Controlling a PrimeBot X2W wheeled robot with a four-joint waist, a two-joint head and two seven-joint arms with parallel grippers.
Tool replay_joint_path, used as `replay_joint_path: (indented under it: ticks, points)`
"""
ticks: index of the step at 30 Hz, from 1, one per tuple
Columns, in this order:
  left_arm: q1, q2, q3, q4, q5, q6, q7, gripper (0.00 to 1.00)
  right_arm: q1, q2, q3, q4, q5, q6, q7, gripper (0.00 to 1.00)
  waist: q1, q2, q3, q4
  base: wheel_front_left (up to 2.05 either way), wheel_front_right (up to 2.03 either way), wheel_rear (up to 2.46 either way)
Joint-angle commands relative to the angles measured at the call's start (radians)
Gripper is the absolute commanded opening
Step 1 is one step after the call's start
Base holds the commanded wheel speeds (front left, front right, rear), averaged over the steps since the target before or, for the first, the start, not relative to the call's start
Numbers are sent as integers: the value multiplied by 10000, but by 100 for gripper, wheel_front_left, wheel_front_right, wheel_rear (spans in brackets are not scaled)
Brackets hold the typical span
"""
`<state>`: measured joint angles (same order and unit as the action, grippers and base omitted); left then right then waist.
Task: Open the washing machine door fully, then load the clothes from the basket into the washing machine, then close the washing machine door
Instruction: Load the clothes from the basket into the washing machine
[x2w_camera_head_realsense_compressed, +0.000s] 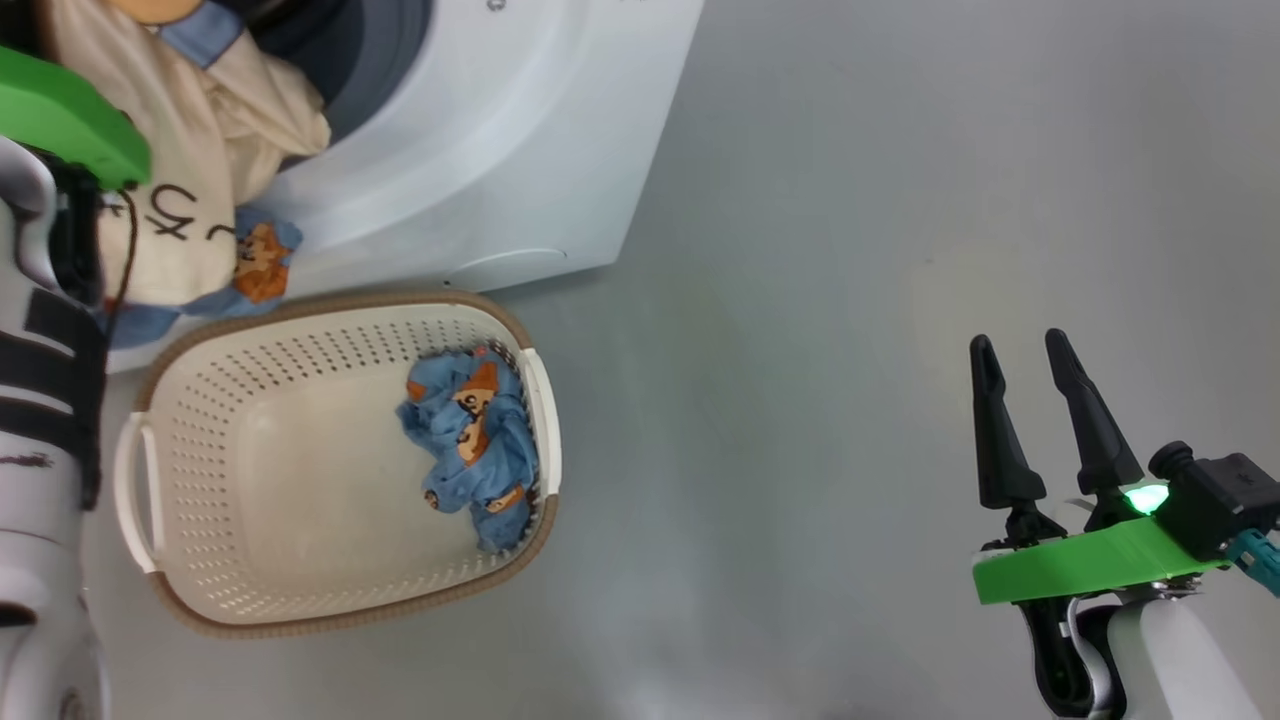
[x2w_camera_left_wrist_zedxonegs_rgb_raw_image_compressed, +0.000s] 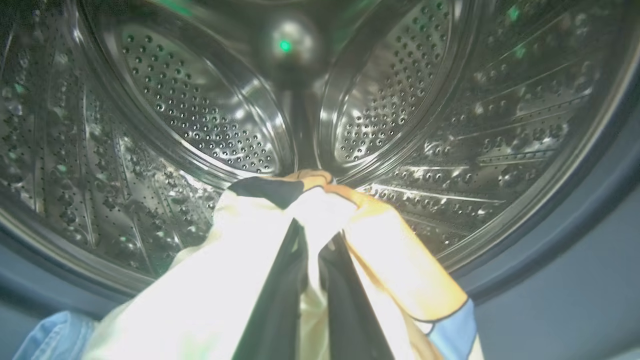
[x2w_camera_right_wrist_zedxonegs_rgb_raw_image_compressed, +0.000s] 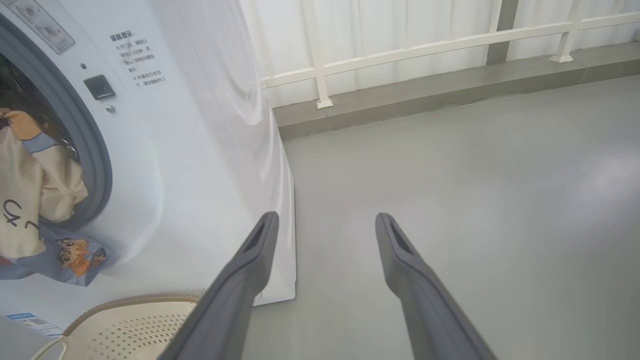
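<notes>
Left wrist view: my left gripper (x2w_camera_left_wrist_zedxonegs_rgb_raw_image_compressed: 317, 232) clamped on cream garment (x2w_camera_left_wrist_zedxonegs_rgb_raw_image_compressed: 200, 290), poised at mouth of drum (x2w_camera_left_wrist_zedxonegs_rgb_raw_image_compressed: 200, 115). Loading step under way. Next, I judge: reach deeper, release. Blue garment (x2w_camera_head_realsense_compressed: 470, 430) lies in basket (x2w_camera_head_realsense_compressed: 330, 310); right gripper (x2w_camera_head_realsense_compressed: 1022, 342) spread, holding nothing.

Surface and material notes
drum (x2w_camera_left_wrist_zedxonegs_rgb_raw_image_compressed: 200, 115): polished perforated steel, mirror-bright; washing machine (x2w_camera_head_realsense_compressed: 520, 130) shell: smooth glossy white; basket (x2w_camera_head_realsense_compressed: 300, 470): matt cream plastic, holed walls, brown woven-look rim; clothes (x2w_camera_head_realsense_compressed: 470, 440): soft matt cloth, creased; floor (x2w_camera_head_realsense_compressed: 850, 300): smooth grey, faint sheen.
</notes>
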<state>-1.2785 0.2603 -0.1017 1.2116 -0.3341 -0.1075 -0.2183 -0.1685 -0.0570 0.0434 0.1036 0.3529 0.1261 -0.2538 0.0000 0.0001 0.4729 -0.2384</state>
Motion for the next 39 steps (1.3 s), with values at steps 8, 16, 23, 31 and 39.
replay_joint_path:
  ticks: [8,16,23,31,39]
  points:
    - [-860,758,-228,388,222,62,296,0,-336,50,472,-251,95,46,-80,100,0,-1,762,-566,0,0,0]
    - [-1320,1127,-521,586,404,120,422,0,-491,65,701,-315,350,46,-80,100,0,-1,1148,-928,0,0,0]
    - [-1967,1464,-707,-74,609,102,-362,0,-562,66,765,-410,496,46,-80,100,0,-1,1410,-1110,0,0,0]
    - [-1885,1747,-112,-3135,808,317,-431,0,-741,67,772,-509,646,46,-80,100,0,-1,1719,-1113,0,0,0]
    - [-1080,1676,389,-4019,1164,303,-433,0,-871,67,826,-532,711,46,-80,100,0,-1,1826,-1025,0,0,0]
